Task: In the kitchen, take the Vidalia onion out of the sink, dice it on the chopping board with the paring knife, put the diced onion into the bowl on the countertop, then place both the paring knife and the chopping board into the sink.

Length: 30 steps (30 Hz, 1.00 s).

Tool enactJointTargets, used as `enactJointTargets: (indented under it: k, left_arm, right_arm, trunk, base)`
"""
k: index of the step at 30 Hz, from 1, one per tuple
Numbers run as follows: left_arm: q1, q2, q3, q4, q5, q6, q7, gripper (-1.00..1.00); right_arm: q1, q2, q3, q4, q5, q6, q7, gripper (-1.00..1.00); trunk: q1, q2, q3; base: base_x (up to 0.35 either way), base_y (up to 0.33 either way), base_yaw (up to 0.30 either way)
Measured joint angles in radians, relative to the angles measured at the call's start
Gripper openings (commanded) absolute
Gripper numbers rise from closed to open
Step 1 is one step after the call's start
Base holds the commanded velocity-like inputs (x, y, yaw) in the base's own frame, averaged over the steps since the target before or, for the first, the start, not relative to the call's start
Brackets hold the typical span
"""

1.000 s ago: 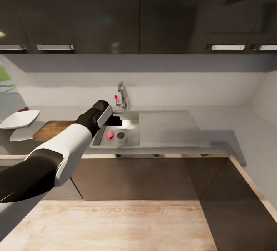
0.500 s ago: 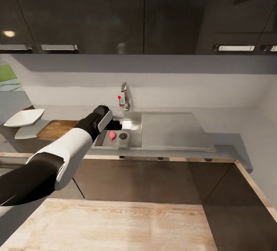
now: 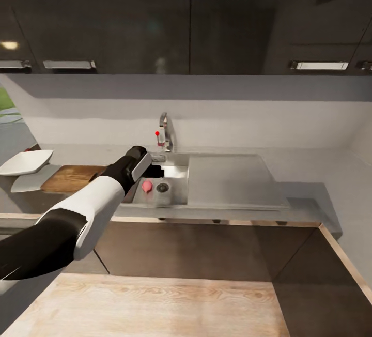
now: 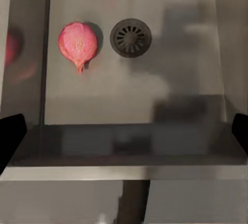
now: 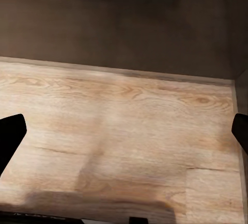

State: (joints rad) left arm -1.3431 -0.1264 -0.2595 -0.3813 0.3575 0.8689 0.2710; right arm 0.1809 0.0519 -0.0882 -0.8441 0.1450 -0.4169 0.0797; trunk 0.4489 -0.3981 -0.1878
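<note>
We are observing the left end effector [image 3: 154, 171] hanging over the basin of the rectangular shiny grey sink [image 3: 173, 171]. In the left wrist view its two dark fingers [image 4: 11, 136] are standing wide apart at the picture's edges, gripping nothing and touching nothing. The round pinkish-red onion [image 4: 78, 43], smooth-skinned with a short pointed tip, is lying on the basin floor just beside the round slotted drain [image 4: 130, 37], apart from it and close to one side wall. From the head view we are noting the onion [image 3: 146, 186] below the end effector, the chrome tap with a red knob [image 3: 164, 135] behind the basin, and the flat drainboard to its right. On the glossy grey table [image 3: 310, 179], the rectangular brown wooden chopping board [image 3: 70, 178] is lying left of the sink, with the shallow white square bowl [image 3: 26, 162] further left. The right end effector [image 5: 124, 146] is likewise standing wide open, empty, facing light wooden plank floor [image 5: 124, 131].
</note>
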Motion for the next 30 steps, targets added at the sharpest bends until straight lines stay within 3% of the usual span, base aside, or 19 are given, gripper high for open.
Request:
enactJointTargets:
  k: [11, 30]
  left_arm:
    - [0.0, 0.005, 0.001, 0.013, 0.0, -0.001, 0.0, 1.0]
    - [0.045, 0.008, 0.001, 0.012, 0.0, -0.007, -0.001, 1.0]
  right_arm:
    - [0.0, 0.0, 0.0, 0.0, 0.0, 0.001, 0.0, 1.0]
    - [0.0, 0.0, 0.0, 0.0, 0.0, 0.002, 0.0, 1.0]
  trunk:
    - [0.0, 0.0, -0.009]
    - [0.001, 0.0, -0.033]
  base:
    - [0.224, 0.016, 0.0]
    - [0.008, 0.003, 0.009]
